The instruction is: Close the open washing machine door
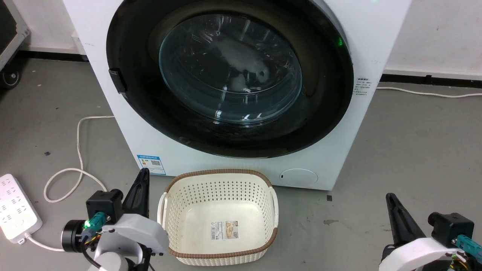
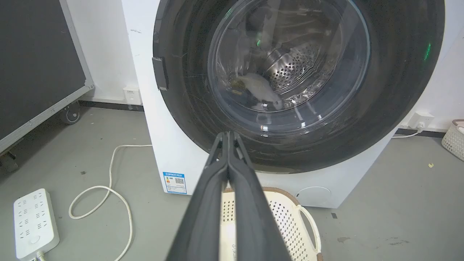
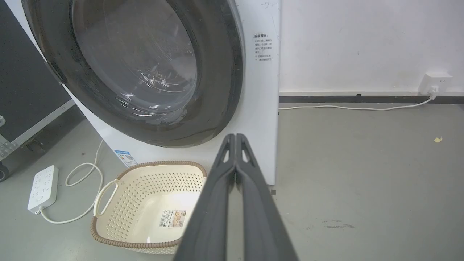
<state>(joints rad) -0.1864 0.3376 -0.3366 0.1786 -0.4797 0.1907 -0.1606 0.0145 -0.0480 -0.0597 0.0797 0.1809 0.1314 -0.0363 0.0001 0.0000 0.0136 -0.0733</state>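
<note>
The washing machine is a big white front-loader on the grey floor. Its round door, with a wide glossy black rim and a bulging glass window, stands slightly out from the machine's front at the left. Through the glass I see the steel drum and some pale laundry. My left gripper is shut and empty, low at the left, well short of the door. At the lower right my right gripper is shut too, holding nothing.
A cream perforated basket stands on the floor right before the machine, between my arms. A white power strip and its looped cord lie at the left. A dark wheeled case stands further left.
</note>
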